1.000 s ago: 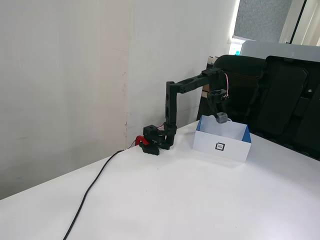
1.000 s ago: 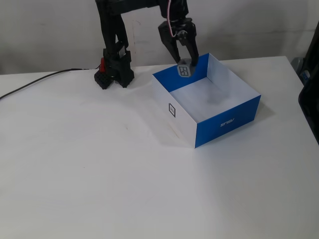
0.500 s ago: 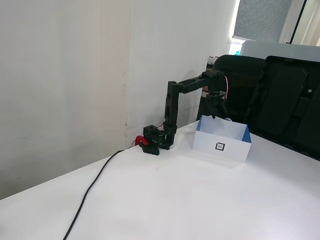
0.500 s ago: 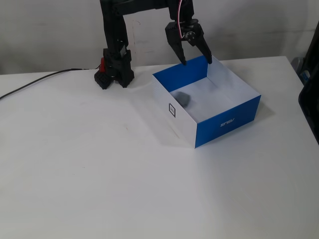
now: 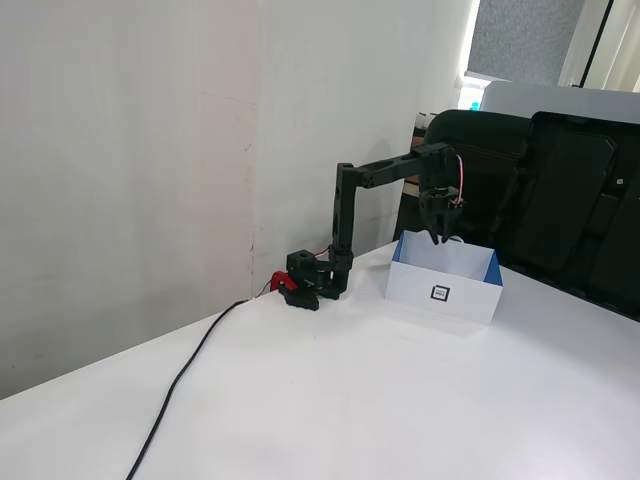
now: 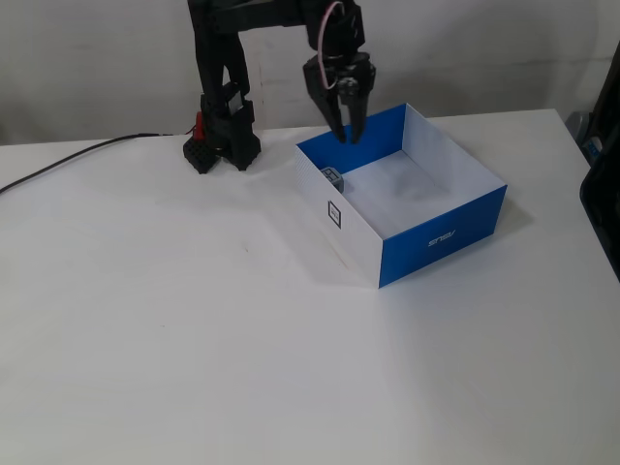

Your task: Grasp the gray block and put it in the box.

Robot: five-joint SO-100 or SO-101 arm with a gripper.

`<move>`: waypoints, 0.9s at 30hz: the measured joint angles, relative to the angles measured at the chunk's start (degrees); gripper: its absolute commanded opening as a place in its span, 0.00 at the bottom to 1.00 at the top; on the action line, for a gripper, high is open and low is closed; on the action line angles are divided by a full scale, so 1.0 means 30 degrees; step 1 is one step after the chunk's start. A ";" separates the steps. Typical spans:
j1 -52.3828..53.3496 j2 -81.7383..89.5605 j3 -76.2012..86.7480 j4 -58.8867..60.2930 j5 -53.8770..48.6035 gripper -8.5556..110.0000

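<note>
My arm reaches out level; my pincer hangs nearly closed and empty above the box, block inside.

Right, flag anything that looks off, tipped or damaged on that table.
Nothing stands out. The gray block lies inside the box, tucked against its wall near the far corner. The box sits flat and intact on the table. The gripper hangs above the box's far edge, holding nothing.

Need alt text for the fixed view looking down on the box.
A gray block lies inside the box, against its left wall. The black gripper hangs above the box's back corner, empty, fingers nearly together, on a white table.
</note>
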 measured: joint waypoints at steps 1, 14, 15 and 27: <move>-0.0586 0.0146 0.0000 0.0000 0.0000 0.10; -0.8936 0.0996 0.1641 0.0146 -0.0352 0.10; -0.9639 0.0996 0.1729 0.0146 -0.0352 0.10; -1.6230 0.3311 0.5947 -0.3633 -0.0205 0.10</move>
